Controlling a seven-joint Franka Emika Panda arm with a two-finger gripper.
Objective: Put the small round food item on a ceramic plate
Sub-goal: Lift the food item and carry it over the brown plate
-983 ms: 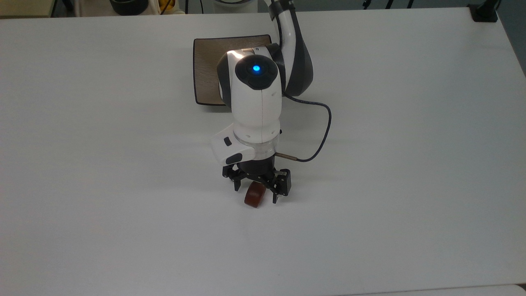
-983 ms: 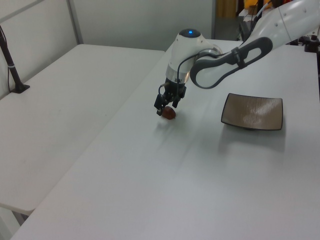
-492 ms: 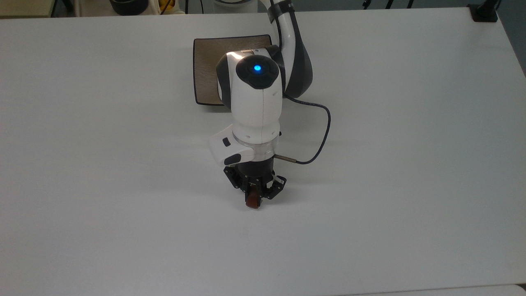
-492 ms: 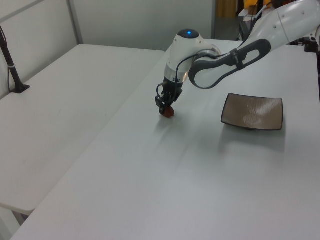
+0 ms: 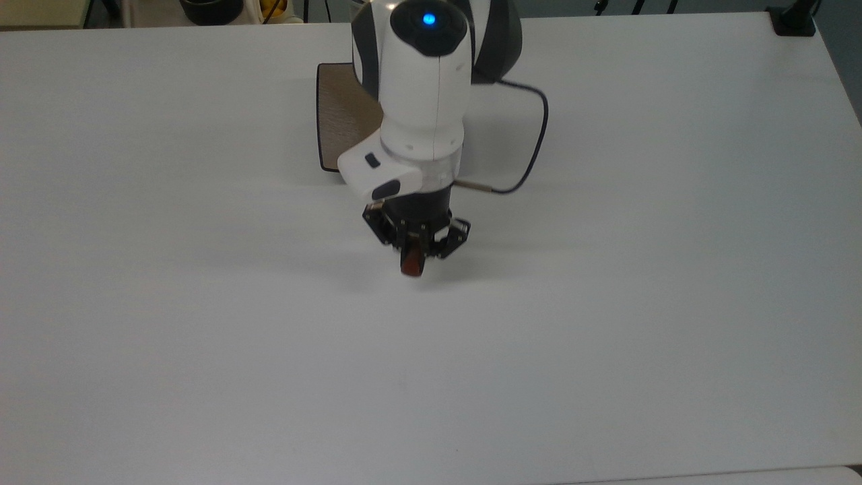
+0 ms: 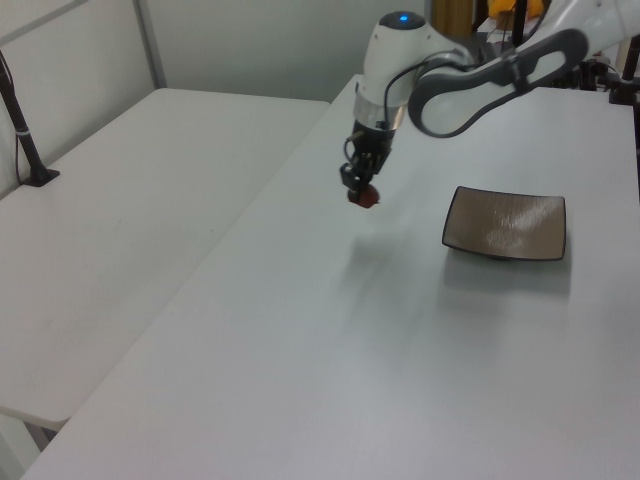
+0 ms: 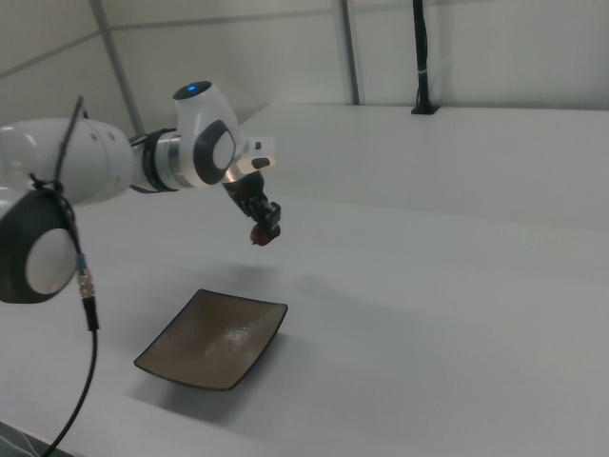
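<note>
White table (image 5: pixel 202 337) | claw (image 5: pixel 413 259) clamped on food (image 6: pixel 366 198), lifted clear | plate (image 7: pixel 214 338) beyond, well apart | carry level, lower over centre, then release.

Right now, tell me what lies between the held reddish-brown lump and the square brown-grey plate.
Nothing: in the left view, bare white table separates the reddish-brown lump, clamped in the gripper, from the square brown-grey plate.

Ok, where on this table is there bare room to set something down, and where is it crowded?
Most of the white table is bare: the whole near stretch below the claw in the top view, and both wide sides. The brown plate is bare too. It is crowded only around the arm, which overhangs the plate in the top view, with the claw holding the red-brown lump in the air.
</note>
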